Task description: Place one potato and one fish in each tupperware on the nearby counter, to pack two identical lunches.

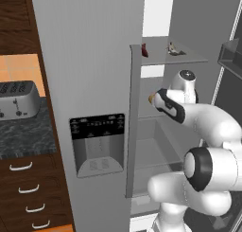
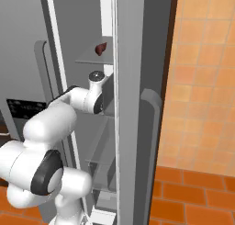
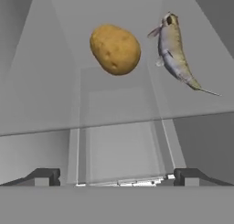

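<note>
Gripper (image 3: 117, 176) was spread wide with nothing in it, poking into the open fridge (image 1: 94, 60). Straight ahead of it a potato (image 3: 115, 49) and a fish (image 3: 174, 51) sat side by side on a glass shelf (image 3: 55, 113), not touching. Another fish (image 1: 175, 49) lay on a higher shelf, and a toaster (image 1: 18, 99) sat on the counter (image 1: 23, 136) off left.

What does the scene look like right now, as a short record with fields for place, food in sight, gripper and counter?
place: arm reaching into the open fridge
food in sight: potato and fish side by side on a glass shelf, apart
upper shelf: another fish and a dark red item
gripper: open, holding nothing, short of the food
counter: toaster left of the fridge
</note>
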You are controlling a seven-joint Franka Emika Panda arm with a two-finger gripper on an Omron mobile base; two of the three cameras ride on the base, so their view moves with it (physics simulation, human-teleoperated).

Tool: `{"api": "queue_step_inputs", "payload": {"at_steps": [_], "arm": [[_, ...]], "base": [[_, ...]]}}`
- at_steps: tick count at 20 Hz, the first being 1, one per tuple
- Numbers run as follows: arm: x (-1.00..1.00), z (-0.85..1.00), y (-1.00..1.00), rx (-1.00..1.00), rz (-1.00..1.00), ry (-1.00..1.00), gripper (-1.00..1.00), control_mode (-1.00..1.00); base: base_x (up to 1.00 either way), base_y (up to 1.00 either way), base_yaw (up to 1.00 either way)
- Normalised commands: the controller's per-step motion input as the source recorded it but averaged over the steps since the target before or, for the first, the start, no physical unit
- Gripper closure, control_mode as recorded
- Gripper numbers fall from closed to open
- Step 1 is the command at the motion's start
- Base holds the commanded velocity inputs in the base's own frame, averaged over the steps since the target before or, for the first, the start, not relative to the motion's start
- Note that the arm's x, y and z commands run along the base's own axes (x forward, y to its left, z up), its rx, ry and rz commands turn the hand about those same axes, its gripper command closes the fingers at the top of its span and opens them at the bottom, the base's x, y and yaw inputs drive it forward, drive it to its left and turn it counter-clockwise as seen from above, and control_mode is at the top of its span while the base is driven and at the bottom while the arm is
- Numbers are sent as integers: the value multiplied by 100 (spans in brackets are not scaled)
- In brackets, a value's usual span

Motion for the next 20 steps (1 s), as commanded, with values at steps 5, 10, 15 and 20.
{"api": "queue_step_inputs", "payload": {"at_steps": [5, 10, 15, 20], "arm": [[63, -19, -4, 0, 5, 0, -100, -100], [58, -25, 0, 0, 6, 0, -100, -100], [55, -22, 0, 0, 5, 0, -100, -100], [53, -24, 0, 0, 4, 0, -100, -100]], "base": [[0, 0, 0], [0, 0, 0], [0, 0, 0], [0, 0, 0]]}}
